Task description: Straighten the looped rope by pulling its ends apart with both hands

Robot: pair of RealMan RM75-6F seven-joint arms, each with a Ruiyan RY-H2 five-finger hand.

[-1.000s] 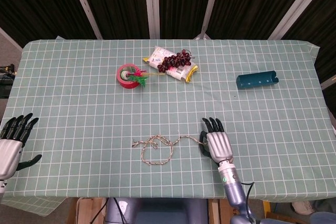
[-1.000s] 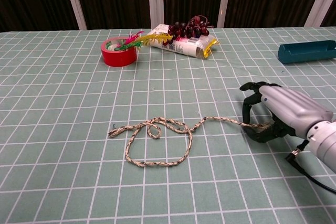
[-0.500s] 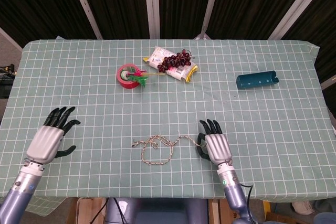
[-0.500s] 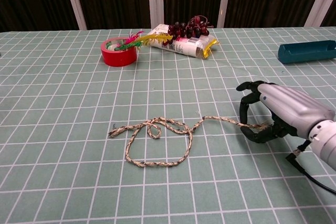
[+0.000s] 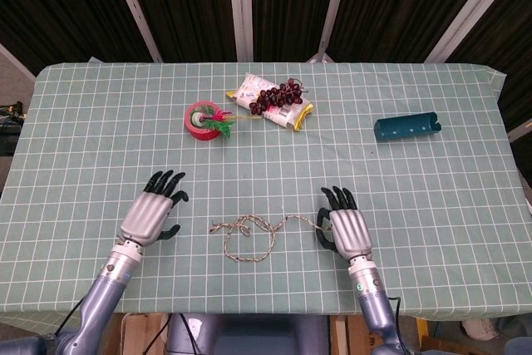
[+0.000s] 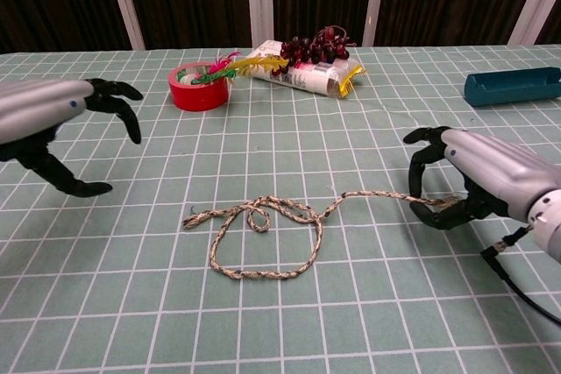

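Chest view, braided rope (image 6: 263, 238), looped, flat

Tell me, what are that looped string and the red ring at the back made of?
The rope looks like braided fibre cord, matte, with tan and dark strands speckling its twisted surface; whether it is cotton or synthetic I cannot tell. The red ring seems to be a roll of tape: smooth, slightly shiny red sides around a hollow centre.

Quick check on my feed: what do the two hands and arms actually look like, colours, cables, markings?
Both match: the left hand and right hand have smooth silver-grey backs and black fingers. Each sits on a rounded blue-grey metallic forearm. The right wrist carries a small green mark, and a thin black cable trails from it. No sleeves show.
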